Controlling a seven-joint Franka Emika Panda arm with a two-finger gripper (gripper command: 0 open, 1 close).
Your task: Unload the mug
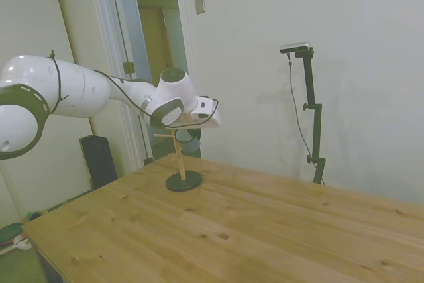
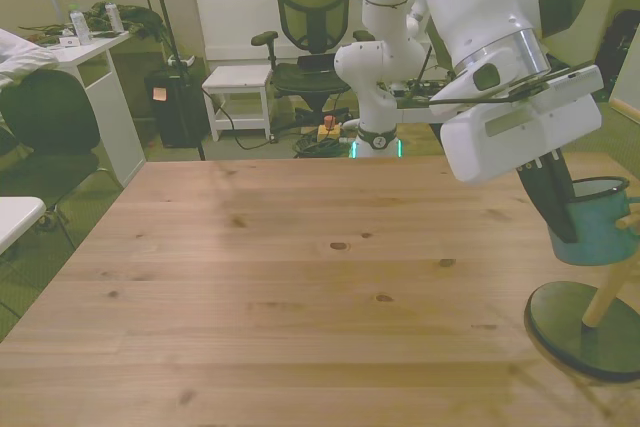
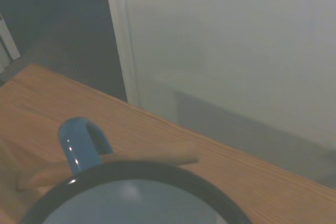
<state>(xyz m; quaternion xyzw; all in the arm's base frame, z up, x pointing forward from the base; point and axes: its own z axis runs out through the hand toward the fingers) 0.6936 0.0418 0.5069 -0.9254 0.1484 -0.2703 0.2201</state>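
Observation:
The light-blue mug [image 2: 598, 227] hangs upright above the table at the front view's right edge, its dark rim facing up. My gripper [image 2: 564, 225] is shut on the mug's wall, with one dark finger [image 2: 546, 193] showing on its near side. In the wrist view the mug's rim [image 3: 137, 173] fills the foreground, and its blue handle [image 3: 80, 143] still crosses a wooden peg [image 3: 157, 156] of the stand. In the side view the hand [image 1: 192, 118] hovers over the stand's pole [image 1: 177, 156], and the mug shows below it, just right of the pole.
The peg stand's dark round base [image 2: 583, 329] rests on the wooden table [image 2: 300, 277] below the mug, near the front view's right edge. An office chair [image 2: 312, 17], a white desk and a stool stand beyond the table.

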